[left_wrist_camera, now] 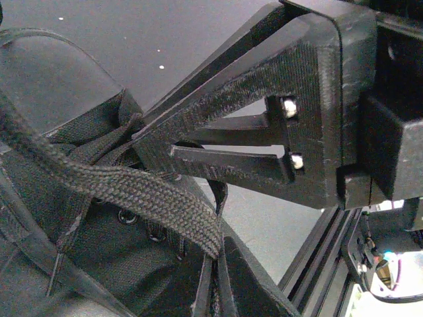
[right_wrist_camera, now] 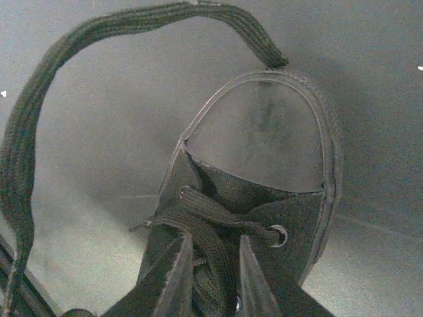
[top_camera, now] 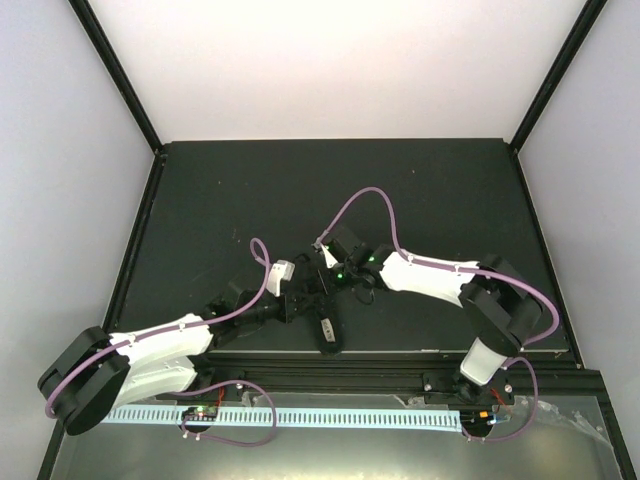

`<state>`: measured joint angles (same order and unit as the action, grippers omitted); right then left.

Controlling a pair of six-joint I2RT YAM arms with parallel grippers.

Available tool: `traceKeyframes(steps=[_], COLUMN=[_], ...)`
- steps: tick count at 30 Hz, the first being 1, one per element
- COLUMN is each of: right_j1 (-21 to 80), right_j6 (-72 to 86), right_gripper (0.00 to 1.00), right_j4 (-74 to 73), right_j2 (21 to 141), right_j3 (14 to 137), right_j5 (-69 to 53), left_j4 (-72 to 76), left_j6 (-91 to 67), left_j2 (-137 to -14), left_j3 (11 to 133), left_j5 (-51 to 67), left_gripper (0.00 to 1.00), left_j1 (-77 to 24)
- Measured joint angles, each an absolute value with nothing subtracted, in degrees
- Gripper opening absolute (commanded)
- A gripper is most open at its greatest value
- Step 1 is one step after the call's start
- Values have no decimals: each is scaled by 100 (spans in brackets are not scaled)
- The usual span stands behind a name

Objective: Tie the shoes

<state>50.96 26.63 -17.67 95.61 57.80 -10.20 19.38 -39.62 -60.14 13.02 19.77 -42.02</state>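
Here's the shoe (top_camera: pixel 329 338) - small, narrow and black, lying on the dark table (top_camera: pixel 440 190) near its front edge, right between the two arms. Both arms are bent in over it from either side.

The left gripper (top_camera: pixel 303 300) is shut. From its own camera the tip (left_wrist_camera: pixel 142 142) sits at the bottom middle, beside the lacing, with one broad flat strand slanting down to it from the upper left. Whether anything is actually pinched in there, I can't tell.

Over to the right gripper (top_camera: pixel 335 278), which hangs above the front of the shoe. Its two fingers (right_wrist_camera: pixel 173 277) stand narrowly apart, one on each side of the lacing, and black lace fills the gap between them. Squeezing it or only straddling it? I can't make that out.

In the right wrist view the rounded toe cap (right_wrist_camera: pixel 264 132) points up the picture - and one loose lace arches in a long loop from the lower left, up and over, ending at the tip of the toe.
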Motion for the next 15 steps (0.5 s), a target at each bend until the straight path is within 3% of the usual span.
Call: traceKeyframes(steps=[5, 10, 15], right_j1=[5116, 5116, 5142], right_j6=[2648, 2720, 2958], right_gripper=[2, 2, 2], right_j4=[-1800, -1828, -1970], right_j2=[9605, 9369, 8294], right_j3=[5815, 5719, 5330], right_j5=[-937, -703, -226], left_j4=[1942, 1946, 2049], left_j6=[-3966, -4005, -4053], left_j2=[-6014, -6016, -6123], left_j3=[1302, 1302, 1302], left_j5=[1977, 1973, 1973], left_gripper=[2, 2, 2], left_j1=[-4202, -4202, -4169])
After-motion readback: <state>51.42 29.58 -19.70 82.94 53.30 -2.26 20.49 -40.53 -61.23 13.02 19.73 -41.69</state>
